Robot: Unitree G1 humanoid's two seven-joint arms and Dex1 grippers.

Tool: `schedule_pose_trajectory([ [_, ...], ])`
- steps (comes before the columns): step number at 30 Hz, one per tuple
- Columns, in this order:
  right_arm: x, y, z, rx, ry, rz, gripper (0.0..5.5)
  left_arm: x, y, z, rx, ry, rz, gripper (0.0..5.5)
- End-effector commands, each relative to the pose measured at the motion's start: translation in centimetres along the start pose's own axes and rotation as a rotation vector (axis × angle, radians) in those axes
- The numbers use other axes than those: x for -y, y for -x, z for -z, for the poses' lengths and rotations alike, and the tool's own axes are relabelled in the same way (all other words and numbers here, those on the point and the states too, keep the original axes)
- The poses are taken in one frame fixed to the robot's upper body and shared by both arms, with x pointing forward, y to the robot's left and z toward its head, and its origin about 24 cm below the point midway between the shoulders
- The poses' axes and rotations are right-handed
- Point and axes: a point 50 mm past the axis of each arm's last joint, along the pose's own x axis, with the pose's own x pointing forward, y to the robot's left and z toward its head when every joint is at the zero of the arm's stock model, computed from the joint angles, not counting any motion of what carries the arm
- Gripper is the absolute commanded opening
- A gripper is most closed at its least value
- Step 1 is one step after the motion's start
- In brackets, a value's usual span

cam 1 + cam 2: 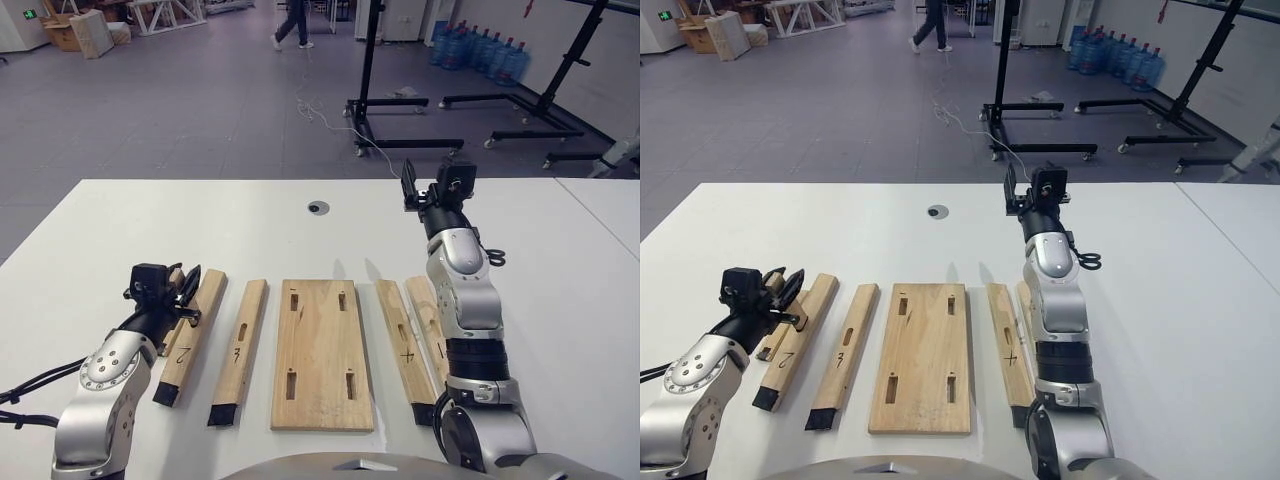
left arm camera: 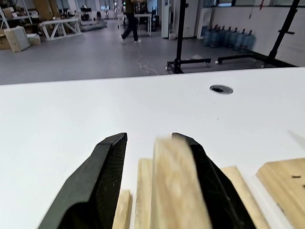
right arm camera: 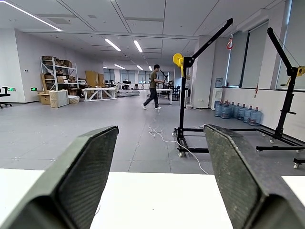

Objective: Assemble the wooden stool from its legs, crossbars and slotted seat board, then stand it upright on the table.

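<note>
The slotted seat board (image 1: 322, 352) lies flat mid-table. Left of it lie leg "3" (image 1: 238, 350) and leg "2" (image 1: 190, 335); right of it lies leg "4" (image 1: 405, 345), with another wooden piece (image 1: 424, 300) partly hidden behind my right arm. My left gripper (image 1: 188, 290) is low at the far end of leg "2", over shorter wooden pieces (image 1: 168, 340). In the left wrist view it (image 2: 150, 138) is open, with a wooden piece (image 2: 174, 191) against one finger (image 2: 209, 186) and a gap to the other. My right gripper (image 1: 410, 185) stands raised above the table, open and empty (image 3: 161, 129).
The white table (image 1: 150, 220) has a small round hole (image 1: 318, 207) near its far edge. Bare tabletop stretches beyond the parts and to both sides. Black wheeled stands (image 1: 400, 110) are on the floor behind the table.
</note>
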Motion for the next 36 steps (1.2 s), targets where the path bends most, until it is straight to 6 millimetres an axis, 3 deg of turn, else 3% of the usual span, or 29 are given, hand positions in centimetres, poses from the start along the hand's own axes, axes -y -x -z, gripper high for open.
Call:
schedule_pose_trajectory([
  [1,0.8,-0.4,-0.3,0.011,0.018,0.019,3.29,-0.4,-0.3,-2.7,0.074,-0.031,0.001,1.69],
  [9,0.8,-0.6,-0.4,0.014,0.008,0.020,3.29,-1.6,-1.4,-8.0,0.192,-0.039,-0.001,1.69],
  [12,0.6,-0.7,-0.4,0.016,0.005,0.018,3.29,-1.7,-2.3,-8.9,0.198,-0.054,0.018,1.69],
  [18,0.5,-0.8,-0.3,0.015,-0.004,0.023,3.29,-1.3,-3.5,-6.3,0.086,-0.074,0.043,1.69],
  [22,0.6,-1.1,-0.5,0.019,0.001,0.013,3.29,-1.7,-3.4,-3.4,-0.011,-0.071,0.019,1.69],
  [27,0.4,-1.4,-0.7,0.026,-0.002,0.001,3.29,-1.1,-3.2,-1.4,-0.048,-0.047,0.025,1.69],
  [36,0.7,-1.5,-0.9,0.033,-0.001,0.007,3.29,-2.5,-2.8,-3.9,0.045,-0.056,-0.022,1.69],
])
